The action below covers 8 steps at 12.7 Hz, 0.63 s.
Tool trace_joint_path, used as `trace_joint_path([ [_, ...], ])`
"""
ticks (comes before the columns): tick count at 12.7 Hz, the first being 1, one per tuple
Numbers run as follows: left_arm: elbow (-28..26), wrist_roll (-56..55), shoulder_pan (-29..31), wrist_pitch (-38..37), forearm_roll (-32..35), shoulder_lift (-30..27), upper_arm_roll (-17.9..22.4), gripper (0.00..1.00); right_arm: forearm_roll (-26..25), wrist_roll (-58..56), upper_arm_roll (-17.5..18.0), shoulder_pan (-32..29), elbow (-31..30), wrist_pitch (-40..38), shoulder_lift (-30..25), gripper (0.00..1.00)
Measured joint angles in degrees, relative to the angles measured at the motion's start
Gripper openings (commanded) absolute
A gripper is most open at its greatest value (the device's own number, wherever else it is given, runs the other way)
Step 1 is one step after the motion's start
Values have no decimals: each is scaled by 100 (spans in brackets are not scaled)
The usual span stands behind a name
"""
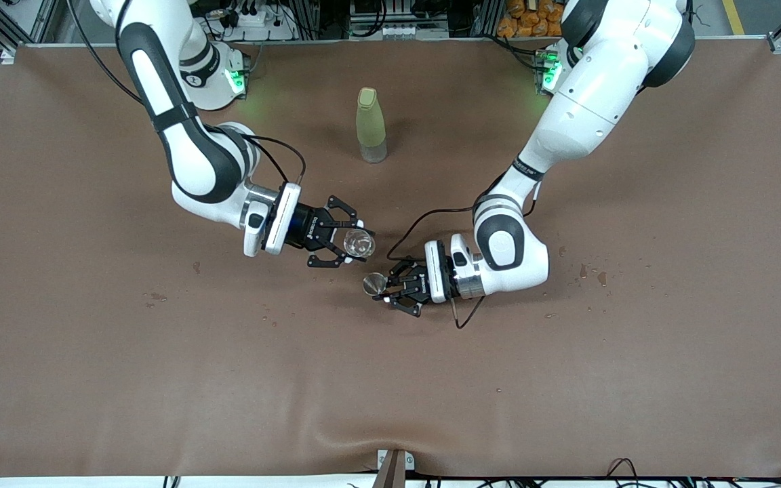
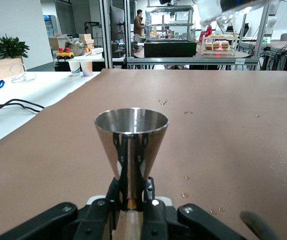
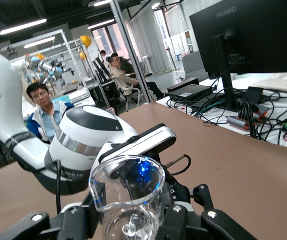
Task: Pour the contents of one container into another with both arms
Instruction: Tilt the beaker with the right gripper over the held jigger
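My left gripper is shut on the narrow waist of a steel cone-shaped measuring cup, which stands upright well above the brown table. In the left wrist view the cup rises from between the fingers. My right gripper is shut on a clear glass beaker, held in the air close beside the steel cup and higher than it. The right wrist view shows the beaker with its pouring lip, and the left arm's wrist past it. Part of the right arm shows at the upper edge of the left wrist view.
A pale green bottle with a cap stands upright farther from the front camera, between the two arm bases. Small water drops lie on the brown mat toward the left arm's end, with more drops toward the right arm's end.
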Motion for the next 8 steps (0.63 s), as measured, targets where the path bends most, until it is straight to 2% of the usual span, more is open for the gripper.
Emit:
trace_joint_path([
  [8, 17, 0, -1, 25, 0, 9, 3, 0, 110, 382, -6, 136, 966, 317, 924, 4],
])
